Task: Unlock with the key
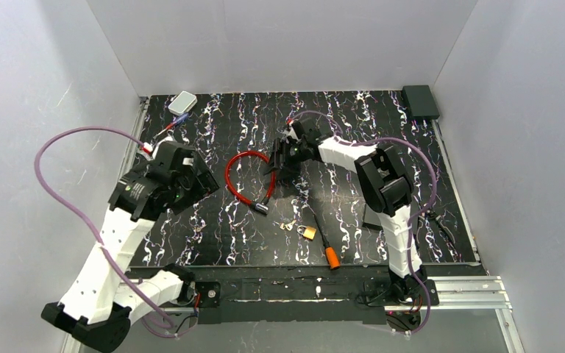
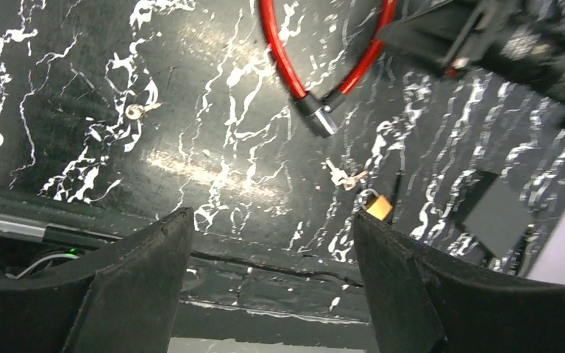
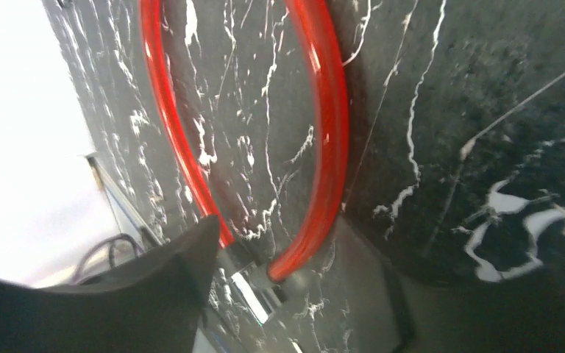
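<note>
A red cable lock (image 1: 229, 179) lies looped mid-table, its clasp (image 1: 261, 208) at the near end. The right gripper (image 1: 272, 179) hangs at the loop's right side, and the left gripper (image 1: 202, 182) is just left of the loop. Nearer, the key (image 1: 288, 226) lies just beside a padlock (image 1: 309, 232), with a screwdriver (image 1: 331, 257) to their right.

Overhead light was even, glare streaked the glossy table (image 2: 191, 165), right wrist view blurred badly, its left edge washed out white.

Red cable lock (image 3: 331, 132), black white-veined table (image 1: 221, 125)
</note>
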